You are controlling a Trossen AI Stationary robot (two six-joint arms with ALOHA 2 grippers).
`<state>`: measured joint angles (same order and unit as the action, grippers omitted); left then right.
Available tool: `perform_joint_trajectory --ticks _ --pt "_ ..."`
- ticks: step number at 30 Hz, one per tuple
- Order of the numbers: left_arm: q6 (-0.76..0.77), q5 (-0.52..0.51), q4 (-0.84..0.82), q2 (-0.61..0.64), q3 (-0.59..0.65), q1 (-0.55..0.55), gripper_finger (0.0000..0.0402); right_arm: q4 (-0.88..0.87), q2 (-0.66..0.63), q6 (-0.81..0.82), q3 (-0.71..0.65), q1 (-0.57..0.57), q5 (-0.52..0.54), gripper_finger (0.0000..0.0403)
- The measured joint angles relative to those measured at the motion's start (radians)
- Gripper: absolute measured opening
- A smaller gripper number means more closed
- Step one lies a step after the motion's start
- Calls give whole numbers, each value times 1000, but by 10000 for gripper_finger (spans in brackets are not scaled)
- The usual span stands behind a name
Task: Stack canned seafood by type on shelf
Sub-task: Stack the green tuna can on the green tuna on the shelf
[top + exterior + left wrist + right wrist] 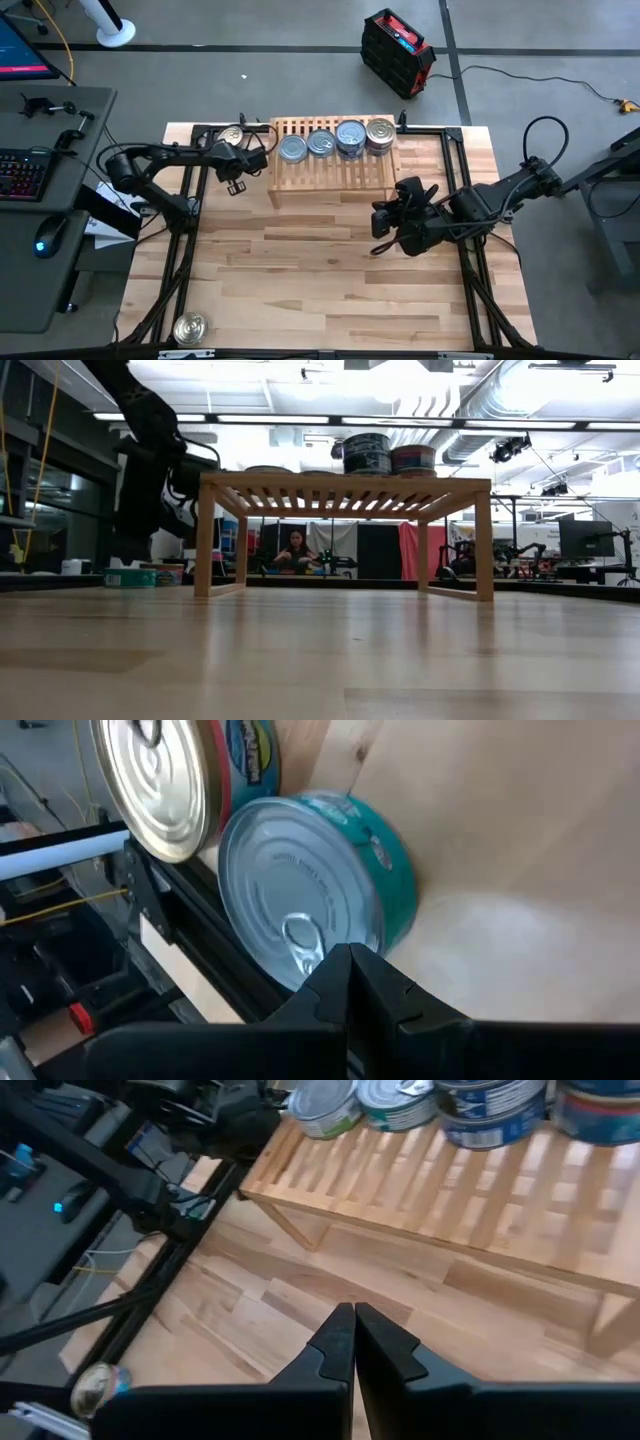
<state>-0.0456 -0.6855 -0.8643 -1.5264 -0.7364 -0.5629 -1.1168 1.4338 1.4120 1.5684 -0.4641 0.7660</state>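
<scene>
Shelf [330, 175], upper centre: light slatted wood, four silver-lidded tins [336, 140] along its back. Left gripper [350, 982] closed, empty, by teal-sided tin [320, 885]. Right gripper [354, 1342] closed, empty.

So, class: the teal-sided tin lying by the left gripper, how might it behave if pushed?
The teal-sided tin is round and flat, so a push probably slides it; tipped on edge, it may roll. Its smooth metal lid looks slippery. The left gripper is shut just short of it.

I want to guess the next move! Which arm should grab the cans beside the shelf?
Probably the left. Its tool is shut and sits right by the two tins at the shelf's left end, while the right tool, also shut, waits in front of the shelf.
</scene>
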Motion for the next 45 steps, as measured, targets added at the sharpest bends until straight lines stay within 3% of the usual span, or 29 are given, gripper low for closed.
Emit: perform_joint_trajectory --ticks 10,18,29,36,41,45 --pt "42 30 0 -20 -1 -40 0 38 0 0 0 -1 -26 0" --pt "-25 78 34 -19 -1 -78 0 85 0 -26 0 -2 -37 0" --pt "60 233 -21 29 -3 -60 0 115 0 -70 0 -1 -37 0" --pt "75 460 -28 84 -25 -99 0 113 0 -94 0 -1 -37 0" --pt "232 623 22 96 -34 -174 0 113 0 -111 0 -1 -37 0" --pt "388 678 34 96 -34 -214 0 113 0 -112 0 -1 -37 0"
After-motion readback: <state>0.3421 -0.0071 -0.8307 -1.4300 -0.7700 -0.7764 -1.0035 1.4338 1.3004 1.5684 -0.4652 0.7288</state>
